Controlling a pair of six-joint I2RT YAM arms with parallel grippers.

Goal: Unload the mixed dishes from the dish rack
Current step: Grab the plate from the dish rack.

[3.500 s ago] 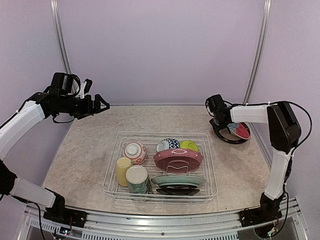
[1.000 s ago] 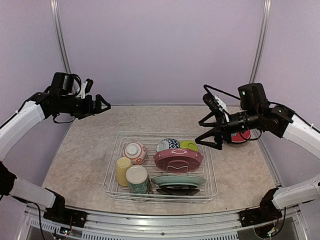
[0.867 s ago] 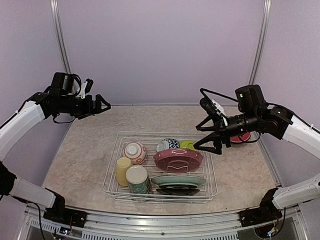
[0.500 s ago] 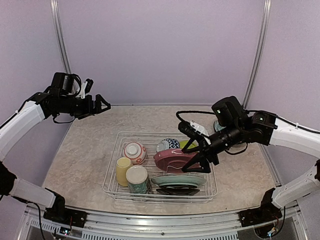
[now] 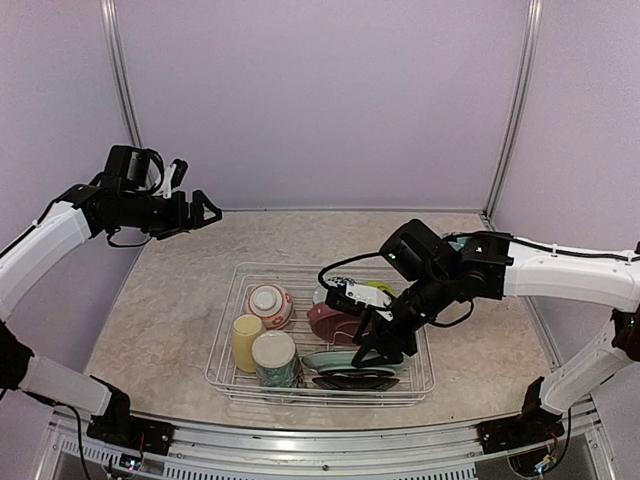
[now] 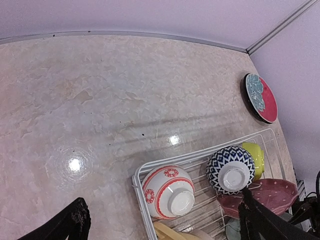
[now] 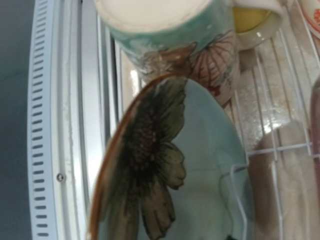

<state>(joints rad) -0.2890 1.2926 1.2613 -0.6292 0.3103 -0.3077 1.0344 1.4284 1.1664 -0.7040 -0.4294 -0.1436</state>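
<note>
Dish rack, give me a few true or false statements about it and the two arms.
The red-patterned bowl sits upside down in the rack. True.
The left jaws are down in the rack. False: they hang open over the table's far left.
The right arm reaches into the rack by the teal plate. True.
The yellow mug stands outside the rack. False: it is in the rack, beside the floral cup.
A red-and-teal plate lies outside the rack. True.

Brown flower on teal plate (image 7: pixel 200 165); red-patterned bowl (image 6: pixel 168 191); blue-white zigzag bowl (image 6: pixel 231 170); yellow mug (image 5: pixel 245 340).
</note>
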